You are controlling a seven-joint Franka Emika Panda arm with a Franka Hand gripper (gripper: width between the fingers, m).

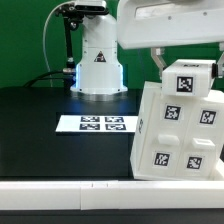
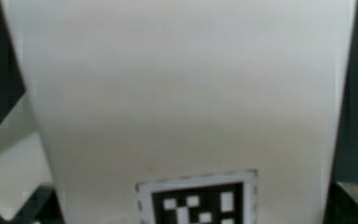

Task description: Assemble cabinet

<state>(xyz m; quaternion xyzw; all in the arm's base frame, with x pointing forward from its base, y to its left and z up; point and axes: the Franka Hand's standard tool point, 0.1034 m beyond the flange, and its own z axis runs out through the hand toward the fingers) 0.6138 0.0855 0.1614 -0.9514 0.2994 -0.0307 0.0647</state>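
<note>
large white cabinet (image 1: 176,125) at the exterior view's right, close to the camera, tilted, lower corner down near the white front rail (image 1: 60,187), top leaning toward the exterior view's right. black-and-white tags across its near faces: one on the top block, several on the side panels below. raised panels or blocks on the side, seams between them visible.

gripper (image 1: 168,62) above the cabinet's top edge, hung from the wide white arm body that fills the upper right of the exterior view. one dark finger (image 1: 158,61) seen just beside the top tagged block; the other hidden. fingers: gripping the top tagged block, most likely.

in the wrist view, the white top block between the fingers (image 2: 176,100) filling nearly the whole frame, blurred, very close, with part of one tag low on it. dark strips at both edges, too blurred to name.

marker board (image 1: 95,124) flat on the black table (image 1: 35,130), with four tags, just beside the cabinet on the exterior view's left, apart from it. white robot base (image 1: 97,65) behind the board, blue light at its foot. green backdrop behind.
</note>
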